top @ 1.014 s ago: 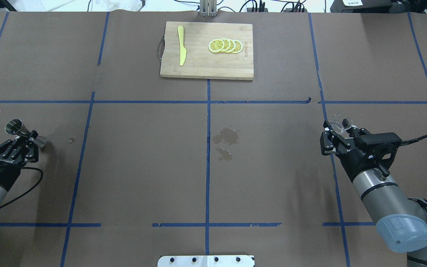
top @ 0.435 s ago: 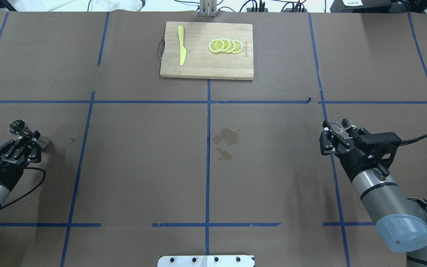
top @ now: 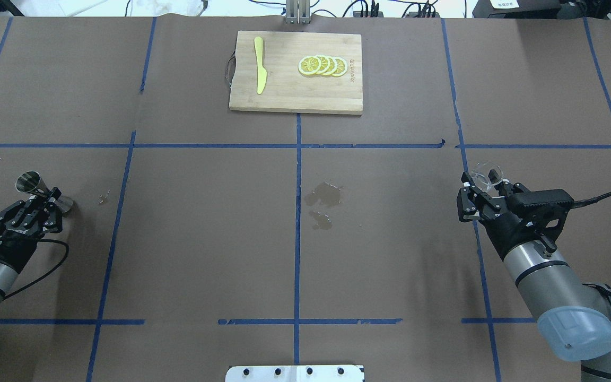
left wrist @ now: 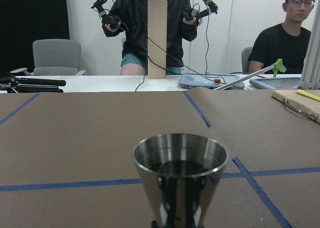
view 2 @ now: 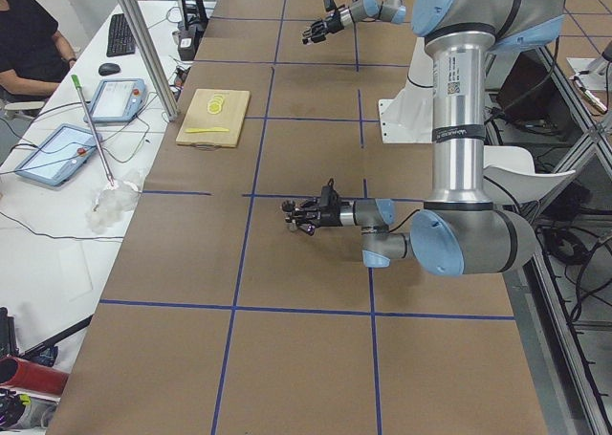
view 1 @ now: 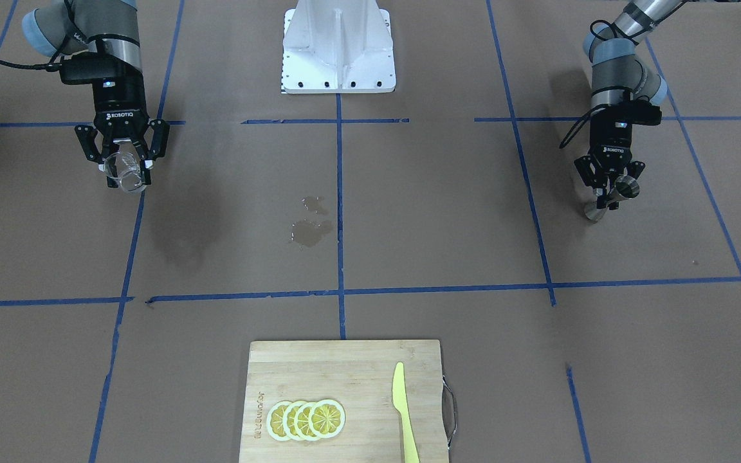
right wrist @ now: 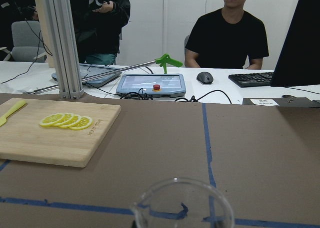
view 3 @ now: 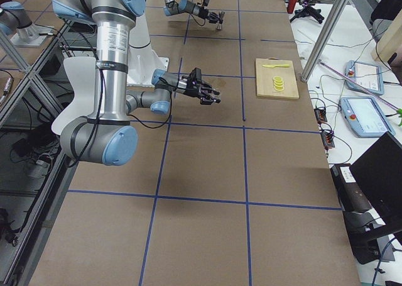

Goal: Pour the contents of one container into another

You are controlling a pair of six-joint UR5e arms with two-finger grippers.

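Note:
My left gripper (top: 45, 199) is shut on the waist of the steel jigger (top: 35, 187) at the table's left side, low over the paper. The jigger (view 1: 613, 196) leans a little, and in the left wrist view its open upper cone (left wrist: 180, 173) faces up with a dark inside. On the table's right, my right gripper (top: 483, 187) is shut on the clear glass cup (top: 487, 174), held above the surface. The cup (view 1: 125, 170) shows between the fingers, and its rim and pouring lip (right wrist: 182, 204) sit at the bottom of the right wrist view. The two containers are far apart.
A wooden cutting board (top: 295, 95) with lemon slices (top: 322, 65) and a yellow knife (top: 259, 64) lies at the far middle. Wet patches (top: 324, 196) mark the brown paper near the centre. Operators sit beyond the far edge. A white mounting bracket (view 1: 338, 61) is at the near edge.
The left gripper and the jigger have drifted slightly to the right. The right arm and the glass cup have stayed put.

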